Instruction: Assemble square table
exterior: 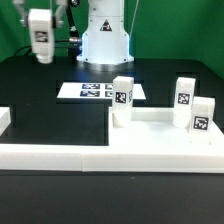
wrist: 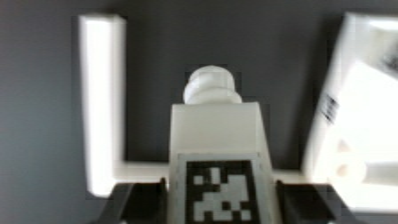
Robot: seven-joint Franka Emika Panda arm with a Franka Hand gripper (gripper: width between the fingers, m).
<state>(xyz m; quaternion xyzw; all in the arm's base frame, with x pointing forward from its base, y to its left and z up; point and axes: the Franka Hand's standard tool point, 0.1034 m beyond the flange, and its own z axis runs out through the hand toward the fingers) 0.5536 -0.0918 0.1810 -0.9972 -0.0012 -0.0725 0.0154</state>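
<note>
White plastic tagged leg block (exterior: 41, 36) sat clamped in the gripper (exterior: 41, 22), raised above the black desk (exterior: 40, 95); mid-carry, seemingly. Next: lowering it onto the white square tabletop slab (exterior: 150, 125).

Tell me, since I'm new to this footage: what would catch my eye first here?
A white tagged leg hangs high above the black table at the exterior view's left, clamped in the gripper; the wrist view shows its rounded peg pointing away. Three more tagged legs stand upright in the middle and toward the exterior view's right, with the marker board lying flat behind them.
</note>
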